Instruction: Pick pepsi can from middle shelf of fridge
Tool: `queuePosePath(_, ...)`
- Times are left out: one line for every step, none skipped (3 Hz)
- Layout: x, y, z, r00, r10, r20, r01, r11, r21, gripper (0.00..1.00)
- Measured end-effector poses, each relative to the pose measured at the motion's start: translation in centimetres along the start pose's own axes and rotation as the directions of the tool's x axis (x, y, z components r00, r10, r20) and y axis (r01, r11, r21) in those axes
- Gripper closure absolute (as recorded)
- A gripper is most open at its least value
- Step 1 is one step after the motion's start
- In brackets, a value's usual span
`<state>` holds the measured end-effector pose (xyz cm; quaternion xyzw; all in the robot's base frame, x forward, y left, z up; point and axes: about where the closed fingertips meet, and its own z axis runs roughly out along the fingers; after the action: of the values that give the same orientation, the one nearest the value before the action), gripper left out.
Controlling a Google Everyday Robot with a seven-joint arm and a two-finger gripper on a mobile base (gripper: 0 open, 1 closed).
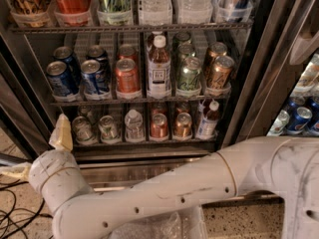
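The fridge (249, 83) stands open. Its middle shelf (139, 101) is a wire rack holding cans in lanes. Blue pepsi cans (61, 78) fill the two left lanes, the front two side by side, with others behind. Beside them stand an orange-red can (127, 76), a bottle (158, 67), a green can (188, 76) and a bronze can (219, 73). My gripper (39, 151) is at the lower left, below the middle shelf and in front of the bottom shelf's left end. Its cream fingers (62, 132) are spread apart and hold nothing.
The top rack (129, 28) carries large bottles and cans. The bottom rack (144, 142) holds small cans and bottles. My white arm (199, 188) crosses the foreground. Black cables (15, 218) lie on the floor at left. A second cooler with blue cans (299, 118) is at right.
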<state>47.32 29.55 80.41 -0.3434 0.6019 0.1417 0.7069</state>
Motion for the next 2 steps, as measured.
queuePosePath(1.9, -1.8, 0.7, 0.995, 0.094, -0.03, -0.09, 0.9875, 0.13, 0.06)
queuePosePath(3.5, -4.7, 1.2, 0.979, 0.203, 0.006, -0.196, 0.9382, 0.285, 0.23)
